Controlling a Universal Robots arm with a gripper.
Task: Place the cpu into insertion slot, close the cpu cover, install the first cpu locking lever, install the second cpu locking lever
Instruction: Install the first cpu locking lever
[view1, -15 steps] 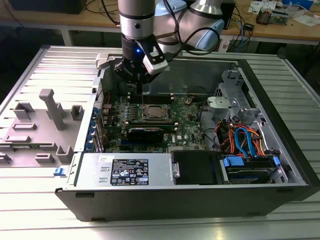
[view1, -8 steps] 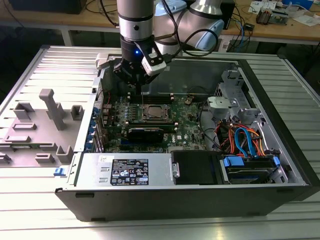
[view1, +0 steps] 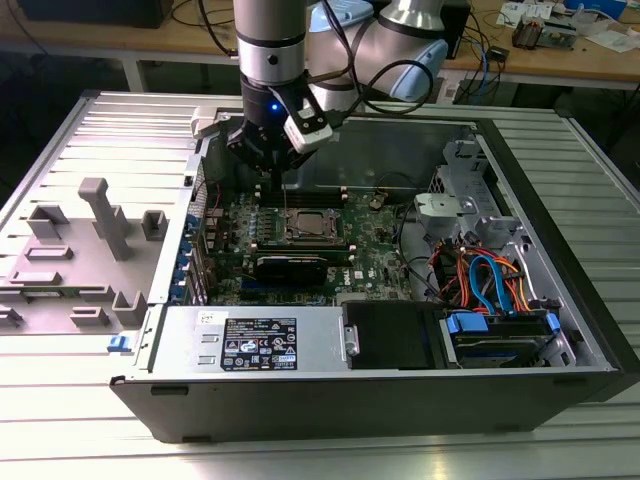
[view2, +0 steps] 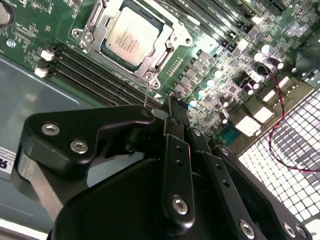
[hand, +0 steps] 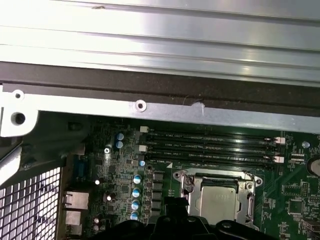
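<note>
The cpu (view2: 131, 35) lies flat in the insertion slot (view2: 84, 34) of the green motherboard, its silver top showing through the window of the cpu cover (view2: 162, 54). The cover lies down over it. A thin locking lever (view2: 146, 92) rises from the socket's corner up to my gripper (view2: 172, 107), whose black fingers stand shut together just beside the rod. In the exterior view the gripper (view1: 273, 172) hangs low over the board, just behind the cpu (view1: 308, 228) and towards that view's left. The first wrist view has the cpu (hand: 217, 200) beside the fingertips (hand: 172, 204).
Long black memory slots (hand: 210, 145) run beside the socket. A black expansion card (view1: 290, 265) sits in front of it. The case's metal wall (hand: 150, 107) and perforated grille (view2: 285, 150) are close by. Coloured cables (view1: 490, 280) and a power supply (view1: 255, 340) lie in the case.
</note>
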